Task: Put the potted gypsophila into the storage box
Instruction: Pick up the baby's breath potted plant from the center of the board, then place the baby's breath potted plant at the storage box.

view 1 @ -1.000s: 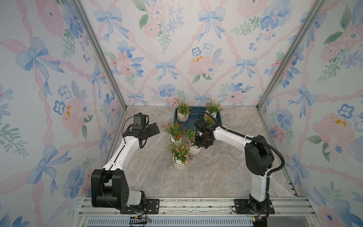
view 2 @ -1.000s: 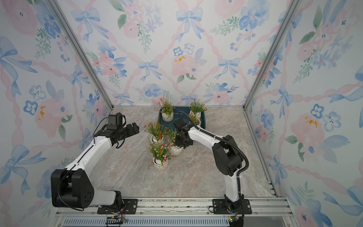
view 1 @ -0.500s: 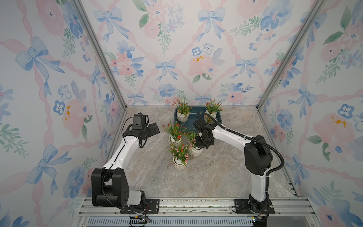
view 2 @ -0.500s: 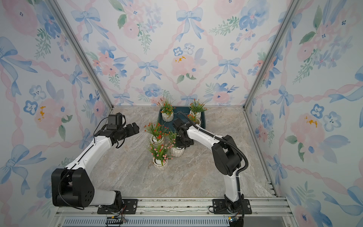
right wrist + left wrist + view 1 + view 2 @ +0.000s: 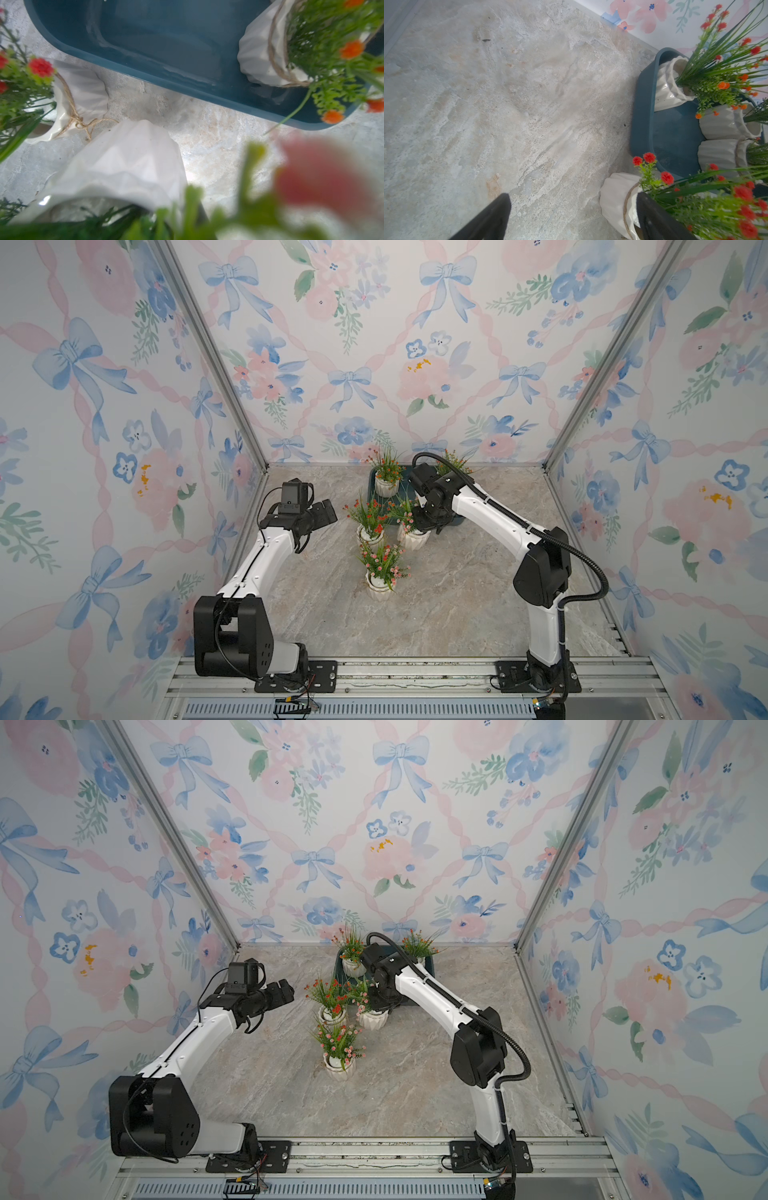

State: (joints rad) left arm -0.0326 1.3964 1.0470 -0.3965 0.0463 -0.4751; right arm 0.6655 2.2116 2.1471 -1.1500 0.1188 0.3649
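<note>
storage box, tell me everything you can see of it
The box is a shallow dark teal tray, glossy like plastic, with rounded corners and a flared rim. It lies flat on the marbled table, close to the back wall. Three white ribbed pots with green sprigs sit inside it; much of its floor is bare. The right arm hides part of it in both top views.

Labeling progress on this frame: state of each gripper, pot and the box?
storage box: three pots inside.
left gripper: open, empty.
right gripper: shut on pink-flowered pot, outside box.
red-flowered pot: upright on table, outside box.
front pot: upright on table, outside box.
</note>
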